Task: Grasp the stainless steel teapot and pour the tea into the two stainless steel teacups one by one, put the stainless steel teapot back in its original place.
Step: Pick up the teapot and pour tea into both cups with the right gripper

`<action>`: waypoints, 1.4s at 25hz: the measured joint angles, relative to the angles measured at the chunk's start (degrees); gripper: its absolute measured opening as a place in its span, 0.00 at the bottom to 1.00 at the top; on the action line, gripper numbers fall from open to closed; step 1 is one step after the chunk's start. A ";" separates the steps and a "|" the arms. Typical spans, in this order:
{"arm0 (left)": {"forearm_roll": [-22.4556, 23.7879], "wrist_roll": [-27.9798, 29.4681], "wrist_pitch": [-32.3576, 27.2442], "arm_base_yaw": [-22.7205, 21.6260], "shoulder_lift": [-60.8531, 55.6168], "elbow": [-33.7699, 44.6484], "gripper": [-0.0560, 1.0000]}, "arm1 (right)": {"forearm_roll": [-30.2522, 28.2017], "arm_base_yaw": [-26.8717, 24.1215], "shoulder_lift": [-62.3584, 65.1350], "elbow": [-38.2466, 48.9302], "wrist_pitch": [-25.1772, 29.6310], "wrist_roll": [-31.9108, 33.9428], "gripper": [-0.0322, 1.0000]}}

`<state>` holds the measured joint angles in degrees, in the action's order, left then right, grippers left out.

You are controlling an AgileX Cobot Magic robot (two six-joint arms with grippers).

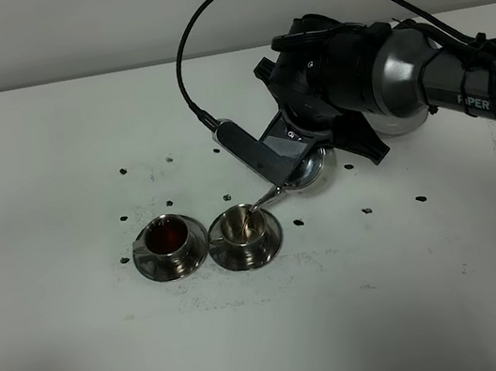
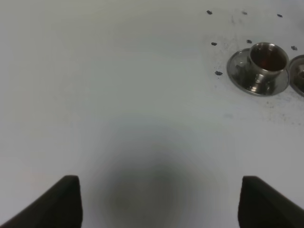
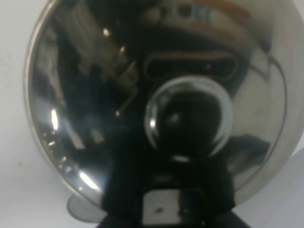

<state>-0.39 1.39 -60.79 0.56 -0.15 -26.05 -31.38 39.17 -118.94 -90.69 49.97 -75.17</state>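
White counter (image 1: 88, 365) fills the high view, dotted with small dark specks (image 1: 123, 172). Near the middle you have two steel cups side by side, each on its own round saucer, the saucers almost touching. The left teacup (image 1: 169, 239) holds dark reddish-brown tea (image 1: 170, 236). The right teacup (image 1: 243, 228) shows pale steel inside, and you cannot tell whether liquid lies in it. Your right arm reaches in from the right edge, with a black cable (image 1: 194, 33) looping above it. Its right tool (image 1: 301, 146) is clamped on the stainless steel teapot (image 1: 310, 169), which sits tipped toward the cups. The thin spout (image 1: 267, 199) slants down, and its tip is over the rim of the right teacup.

From the left wrist, you see the left tool (image 2: 161, 202) spread wide. Its two dark fingertips (image 2: 66, 202) sit at opposite corners, with only bare counter and a soft shadow between them. The tea-filled left teacup (image 2: 268, 57) stands well away from them on its saucer (image 2: 237, 71). The rim of the neighbouring saucer is just cut by the frame edge.

From the right wrist, the stainless steel teapot (image 3: 71, 123) fills nearly the whole frame. You see its mirror-bright dome with the round knob (image 3: 187, 118) at the centre. A dark part crosses the pot below the knob. The tips of the tool cannot be picked out at this range.
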 joint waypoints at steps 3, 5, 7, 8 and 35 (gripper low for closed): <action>0.00 0.00 0.00 0.00 0.00 0.00 0.67 | -1.20 0.06 0.00 0.00 -0.15 0.25 0.20; 0.00 0.00 0.00 0.00 0.00 0.00 0.67 | -2.06 0.17 0.00 0.00 -0.15 0.25 0.20; 0.00 0.00 0.00 0.00 0.00 0.00 0.67 | -2.69 0.31 0.00 0.00 -0.20 0.30 0.20; 0.00 0.00 0.00 0.00 0.00 0.00 0.67 | -3.14 0.51 0.00 0.02 -0.20 0.30 0.20; 0.00 0.00 0.00 0.00 0.00 0.00 0.67 | -8.10 2.34 0.00 0.02 -1.31 0.87 0.20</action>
<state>-0.39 1.39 -60.79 0.56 -0.15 -26.05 -39.48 41.51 -118.94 -90.67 48.66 -74.30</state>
